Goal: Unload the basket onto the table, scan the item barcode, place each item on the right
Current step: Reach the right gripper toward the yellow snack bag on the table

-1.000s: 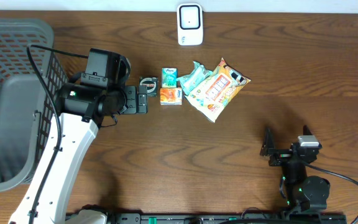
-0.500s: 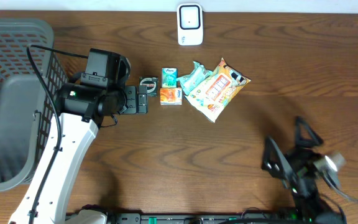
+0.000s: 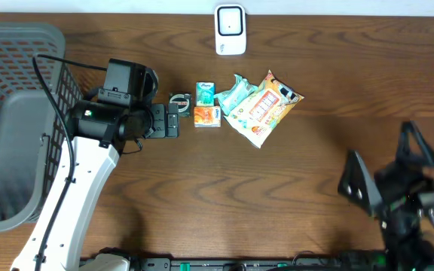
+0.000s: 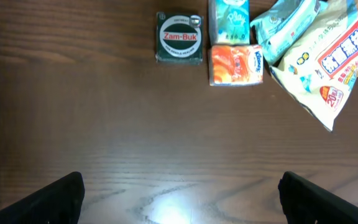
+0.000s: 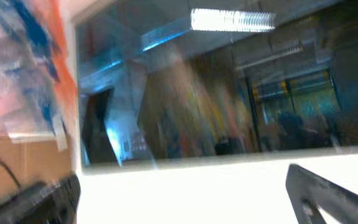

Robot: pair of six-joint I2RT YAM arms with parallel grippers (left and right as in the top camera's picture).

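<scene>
A small group of items lies at the back middle of the table: a green Zam-Buk tin [image 3: 178, 100] [image 4: 179, 38], a green tissue pack [image 3: 205, 92] [image 4: 229, 18], an orange tissue pack [image 3: 206, 116] [image 4: 235, 64], a teal wipes pack [image 3: 236, 94] [image 4: 288, 28] and a snack bag [image 3: 262, 108] [image 4: 331, 62]. No barcode shows. The white scanner [image 3: 230, 30] stands at the back edge. My left gripper [image 3: 173, 119] [image 4: 182, 205] hangs open and empty just left of the items. My right gripper [image 3: 386, 167] [image 5: 185, 199] is raised at the front right, open and empty; its view shows only blurred room.
A large grey mesh basket [image 3: 17, 45] fills the left side, right behind the left arm. Bare brown wood lies between the items and the right arm.
The right arm has risen and swung right, its open jaws now closer to the overhead camera. The left arm and the items have not moved.
</scene>
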